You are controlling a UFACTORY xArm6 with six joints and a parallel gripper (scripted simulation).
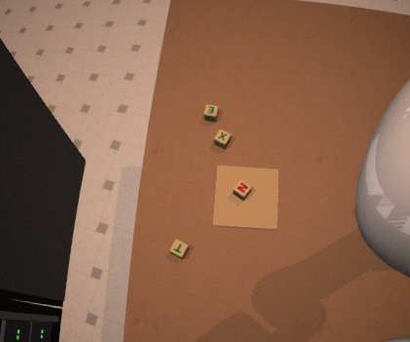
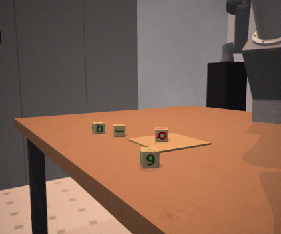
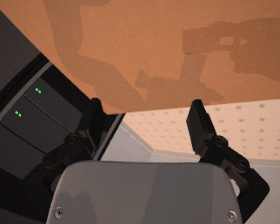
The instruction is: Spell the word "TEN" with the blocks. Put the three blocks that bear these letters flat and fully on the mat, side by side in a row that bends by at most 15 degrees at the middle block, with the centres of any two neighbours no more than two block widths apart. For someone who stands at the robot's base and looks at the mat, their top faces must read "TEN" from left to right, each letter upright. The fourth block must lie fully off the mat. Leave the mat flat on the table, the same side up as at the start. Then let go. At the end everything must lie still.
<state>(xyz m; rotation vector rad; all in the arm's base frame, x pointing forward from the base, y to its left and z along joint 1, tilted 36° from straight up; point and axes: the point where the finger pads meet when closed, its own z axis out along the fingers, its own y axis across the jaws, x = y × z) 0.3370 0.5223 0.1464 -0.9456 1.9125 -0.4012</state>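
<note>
N block: the N block (image 1: 242, 188) lies flat on the mat (image 1: 264, 214), a little above its middle in the top view, turned askew, its red letter up.
T block: the T block (image 1: 179, 249) sits on the bare worktop (image 1: 318, 87), off the mat near its lower left corner in the top view and close to the worktop's left edge.
E block: the E block (image 1: 211, 112) lies off the mat, beyond its far side.
X block: the X block (image 1: 222, 138) lies between the E block and the mat, near both but touching neither.
Count: four blocks, one mat; one block on the mat, three off it.
Open room: bare mat shows on every side of the N block, most of it to the right and below in the top view; the worktop right of the blocks is wide, with my arm and its shadow across it.
Edges: the row of blocks runs along the worktop's left edge, with floor tiles beyond it.
My fingers: my fingers stand spread wide with nothing between them, pointing past the worktop's edge toward the floor and a dark cabinet (image 3: 20, 129).
Hidden: my arm (image 1: 400, 180) fills the right side of the top view and covers the worktop there; no block appears in the wrist view.
Hard to read: from the exterior view only side faces show, so the top letters cannot be read there.
</note>
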